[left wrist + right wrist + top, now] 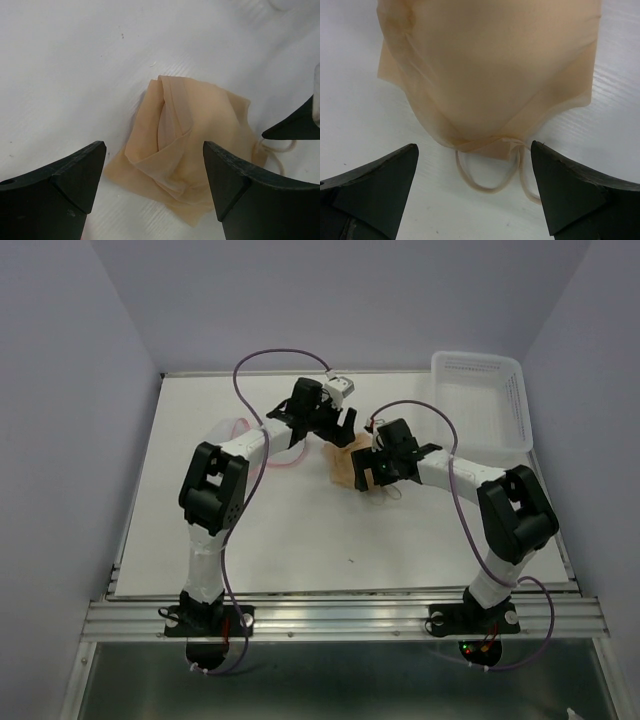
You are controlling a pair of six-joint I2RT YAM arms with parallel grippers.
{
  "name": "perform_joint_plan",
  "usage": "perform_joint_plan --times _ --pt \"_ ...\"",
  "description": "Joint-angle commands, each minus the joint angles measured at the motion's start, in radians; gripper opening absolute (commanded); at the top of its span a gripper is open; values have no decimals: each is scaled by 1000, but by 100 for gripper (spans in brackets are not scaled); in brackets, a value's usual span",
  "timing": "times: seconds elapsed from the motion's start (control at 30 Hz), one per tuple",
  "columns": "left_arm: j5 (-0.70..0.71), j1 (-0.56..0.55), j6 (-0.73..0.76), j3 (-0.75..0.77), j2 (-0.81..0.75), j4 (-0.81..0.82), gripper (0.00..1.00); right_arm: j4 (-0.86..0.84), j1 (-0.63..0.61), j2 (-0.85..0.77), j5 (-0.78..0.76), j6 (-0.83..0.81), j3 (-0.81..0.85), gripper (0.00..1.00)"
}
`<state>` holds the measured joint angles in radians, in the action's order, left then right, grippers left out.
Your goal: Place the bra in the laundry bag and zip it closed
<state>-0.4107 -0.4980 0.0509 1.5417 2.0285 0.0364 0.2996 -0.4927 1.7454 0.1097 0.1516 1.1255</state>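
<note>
One pink-rimmed laundry bag is lying at left, mostly hidden under the left arm. The left gripper is hovering, fingers spread wide, over one crumpled peach bra lying mid-bench. The right gripper is hanging over the same bra, its fingers also apart and gripping nothing. One white basket is sitting far right.

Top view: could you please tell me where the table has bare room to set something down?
Widest bare patch: the near-middle table, between both arm bases and the bra. A smaller one sits in the far-left corner, beyond the left arm. Crowded: the centre, where the open left gripper and right gripper hover by the bra, and the far-right basket.
</note>
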Motion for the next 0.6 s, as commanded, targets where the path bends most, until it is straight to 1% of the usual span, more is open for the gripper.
perform_joint_plan --times 0.0,0.03,0.07,0.13,0.27,0.33,0.37,0.4,0.43,0.47,0.5,0.57 --pt "-45 -5 127 101 58 -88 89 -180 -7 -17 41 -37 -49 100" --pt "-60 -7 129 116 68 -101 88 -186 -7 -4 45 -35 -59 100" --pt "-65 -7 133 123 71 -107 80 -191 -7 0 39 -30 -64 100" --pt "-56 -5 142 123 75 -109 74 -201 -7 8 35 -24 -72 100" --pt "-25 -7 161 104 82 -122 73 -212 -7 9 33 -20 -87 100" --pt "-5 -8 162 92 82 -124 64 -212 -7 8 27 -23 -93 100" --pt "4 -7 144 87 82 -119 52 -212 -7 6 27 -21 -101 100" --pt "25 -7 135 87 81 -116 46 -214 -7 6 27 -21 -104 100" --pt "32 -7 121 87 79 -109 42 -214 -7 8 28 -21 -107 99" --pt "30 -4 94 84 75 -87 36 -215 -7 9 30 -17 -112 90" --pt "30 -4 75 83 73 -75 32 -217 -7 12 30 -14 -113 83" --pt "41 2 35 81 68 -47 25 -217 -7 23 30 0 -119 67"
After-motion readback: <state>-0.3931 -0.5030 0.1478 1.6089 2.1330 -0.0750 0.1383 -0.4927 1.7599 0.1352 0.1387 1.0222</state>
